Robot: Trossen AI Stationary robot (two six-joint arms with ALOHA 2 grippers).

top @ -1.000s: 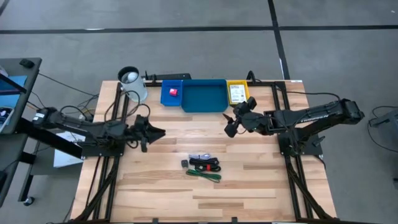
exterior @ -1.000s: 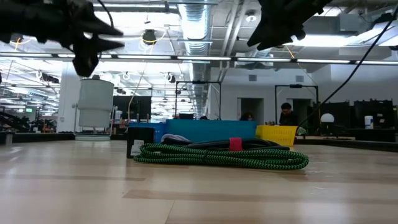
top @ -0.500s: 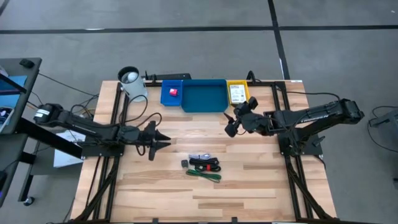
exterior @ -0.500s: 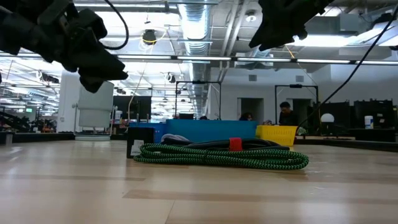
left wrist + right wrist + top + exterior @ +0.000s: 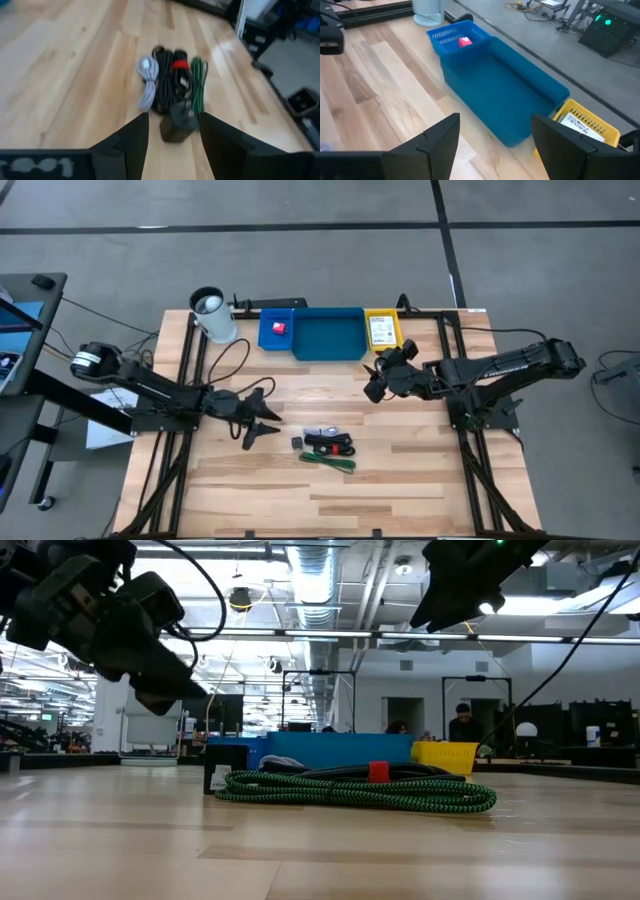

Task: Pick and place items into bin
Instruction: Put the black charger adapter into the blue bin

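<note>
Advanced toward the black block [image 5: 177,126], left end effector [image 5: 262,412] hovers partly open, grasping nothing.

green ties [image 5: 360,795] coiled on table [image 5: 320,850] w/ black block [image 5: 218,778] at one end.

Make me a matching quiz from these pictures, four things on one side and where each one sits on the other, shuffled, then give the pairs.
Things:
1. pink-red cube
2. white card with green print
3. black block
4. white cylindrical cup

Places:
A. in the yellow basket
B. on bare wood at the left end of the cable pile, ahead of the left end effector
C. in the small blue mesh basket
D. at the table's far left corner, outside any bin

Pairs: 1-C, 2-A, 3-B, 4-D
</note>
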